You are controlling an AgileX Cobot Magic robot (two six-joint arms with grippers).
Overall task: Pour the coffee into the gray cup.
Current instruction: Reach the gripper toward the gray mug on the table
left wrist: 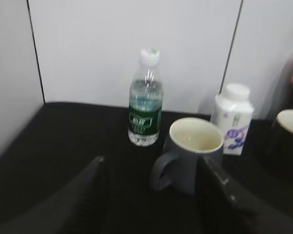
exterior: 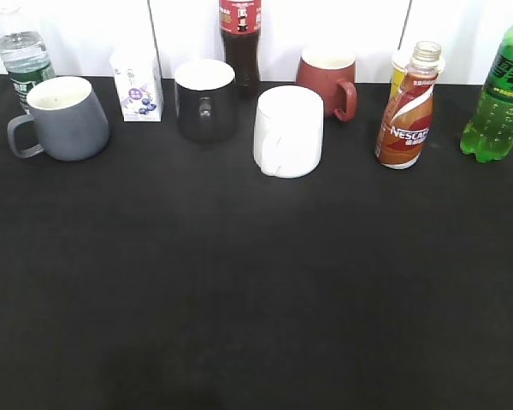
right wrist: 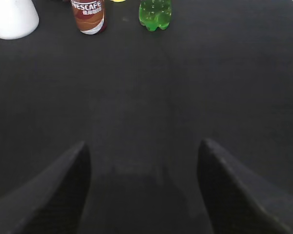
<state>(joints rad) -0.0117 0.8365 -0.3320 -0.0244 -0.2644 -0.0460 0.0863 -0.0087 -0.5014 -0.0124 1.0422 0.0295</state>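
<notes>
The gray cup (exterior: 61, 117) is set upright at far left, well apart from the coffee bottle (exterior: 407, 109). Both the left gripper (left wrist: 151, 195) and the right gripper (right wrist: 142, 190) are open, with nothing held.

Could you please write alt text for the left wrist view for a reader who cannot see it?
A gray cup, empty with a pale inside, stands on a black table beyond the open left pincer fingers. Behind it stand a water bottle and a small white milk bottle.

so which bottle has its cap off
The Nescafe coffee bottle, right of the white mug: its neck is open, while the water bottle shows a cap.
</notes>
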